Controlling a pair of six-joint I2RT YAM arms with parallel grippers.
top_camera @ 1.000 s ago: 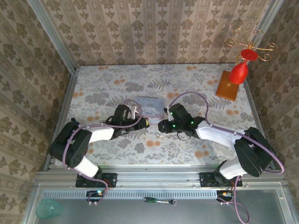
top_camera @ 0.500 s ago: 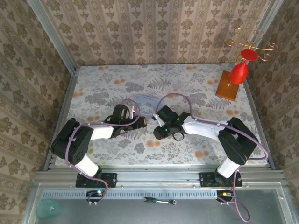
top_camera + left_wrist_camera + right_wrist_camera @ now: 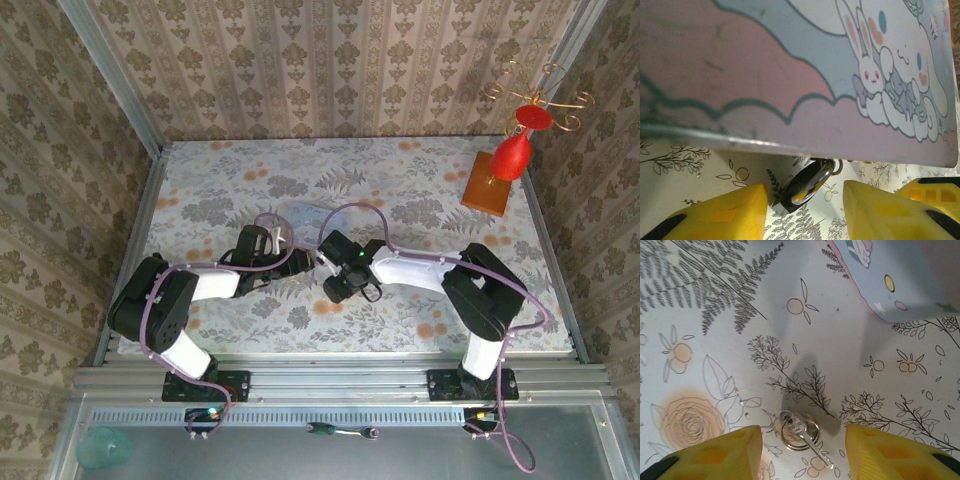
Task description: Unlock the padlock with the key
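Yellow fingertip pads [image 3: 725, 215] of the left gripper [image 3: 805, 205] stand apart in the left wrist view, the jaws released and gripping nothing. Between them sits the padlock [image 3: 804, 186], dark-bodied with a glossy face and tilted. Its lower corner is just beside the pad at the view's left; whether they touch cannot be told. The metal loop at its upper end meets the lower edge of the pastel tin box [image 3: 790, 75] just beyond, whose lid carries cartoon rabbits and clouds.

In the right wrist view, the right gripper [image 3: 803, 450] is likewise spread and empty. The key [image 3: 799, 429], silver and on a small ring [image 3: 813, 430], lies flat on the floral tablecloth [image 3: 715, 315] between the pads, touching neither. A corner of the tin lies farther off at upper right.

From the top camera, both arms reach inward from the near edge, their grippers close together just in front of the tin. Farthest, at right rear, a red ornament [image 3: 512, 150] with gold wire curls stands on a wooden block [image 3: 487, 192].
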